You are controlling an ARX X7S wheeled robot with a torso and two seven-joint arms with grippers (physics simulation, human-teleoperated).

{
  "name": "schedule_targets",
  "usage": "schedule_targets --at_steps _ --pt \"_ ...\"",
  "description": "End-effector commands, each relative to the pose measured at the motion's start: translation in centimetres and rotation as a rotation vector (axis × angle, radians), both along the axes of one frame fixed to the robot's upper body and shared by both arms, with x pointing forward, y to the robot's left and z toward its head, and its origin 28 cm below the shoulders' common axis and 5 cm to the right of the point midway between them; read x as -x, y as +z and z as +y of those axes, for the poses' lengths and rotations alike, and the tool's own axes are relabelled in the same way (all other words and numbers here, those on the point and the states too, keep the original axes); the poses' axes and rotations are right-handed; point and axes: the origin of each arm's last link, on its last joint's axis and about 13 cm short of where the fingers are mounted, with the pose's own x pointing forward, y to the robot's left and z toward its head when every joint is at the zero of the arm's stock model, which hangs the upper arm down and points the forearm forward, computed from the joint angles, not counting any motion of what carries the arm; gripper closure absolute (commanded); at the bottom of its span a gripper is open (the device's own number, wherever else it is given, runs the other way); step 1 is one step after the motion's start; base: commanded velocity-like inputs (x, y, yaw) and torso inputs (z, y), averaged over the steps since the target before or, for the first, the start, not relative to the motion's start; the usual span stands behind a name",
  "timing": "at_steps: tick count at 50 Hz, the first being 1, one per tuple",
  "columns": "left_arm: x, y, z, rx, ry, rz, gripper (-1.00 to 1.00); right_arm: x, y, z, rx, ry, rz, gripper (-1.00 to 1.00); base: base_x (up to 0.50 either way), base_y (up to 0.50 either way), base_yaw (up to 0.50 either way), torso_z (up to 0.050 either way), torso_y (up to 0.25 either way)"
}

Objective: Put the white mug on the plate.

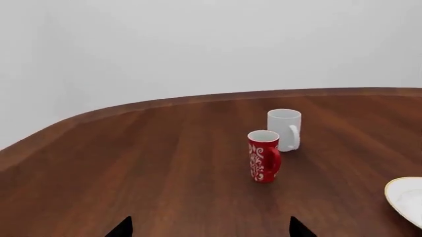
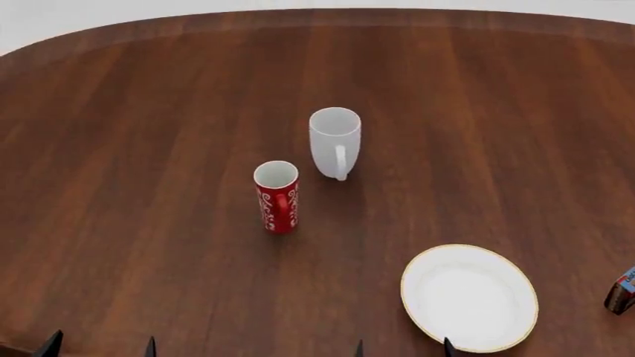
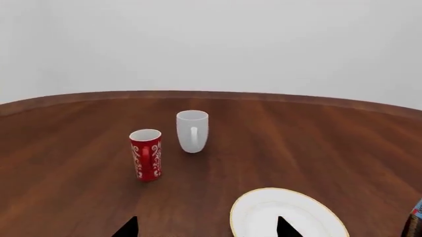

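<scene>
The white mug [image 2: 334, 141] stands upright near the table's middle, handle toward me; it also shows in the left wrist view [image 1: 285, 129] and the right wrist view [image 3: 192, 131]. The plate [image 2: 469, 297], white with a gold rim, lies empty at the near right, also in the right wrist view [image 3: 288, 215] and at the edge of the left wrist view [image 1: 406, 199]. My left gripper [image 2: 100, 347] and right gripper [image 2: 402, 348] show only dark fingertips at the near edge. Both are open and empty, well short of the mug.
A red mug with white patterns [image 2: 276, 196] stands upright just left of and nearer than the white mug. A small dark packet [image 2: 622, 291] lies at the right edge beside the plate. The brown wooden table [image 2: 149, 134] curves away at the far side.
</scene>
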Motion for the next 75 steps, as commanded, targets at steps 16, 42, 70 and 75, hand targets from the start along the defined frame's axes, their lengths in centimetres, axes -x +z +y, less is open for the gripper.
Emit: schedule_targets --at_steps 16,42,70,75 --pt "0.9 2.1 -0.3 0.027 -0.012 -0.046 -1.0 0.8 3.4 -0.2 0.065 0.039 -0.037 -1.0 0.0 0.0 0.0 0.014 0.0" --pt "1.1 2.1 -0.3 0.021 -0.002 -0.041 -1.0 1.0 4.4 -0.4 0.044 0.039 -0.067 -1.0 0.49 0.0 0.0 0.0 0.0" --pt "1.0 1.9 -0.3 0.02 -0.002 -0.039 -1.0 1.4 4.7 0.1 0.047 0.07 -0.065 -1.0 0.5 0.0 0.0 0.0 0.001" --pt "1.0 1.9 -0.3 0.021 -0.003 -0.039 -1.0 1.5 4.6 0.2 0.046 0.076 -0.064 -1.0 0.5 0.0 0.0 0.0 0.0"
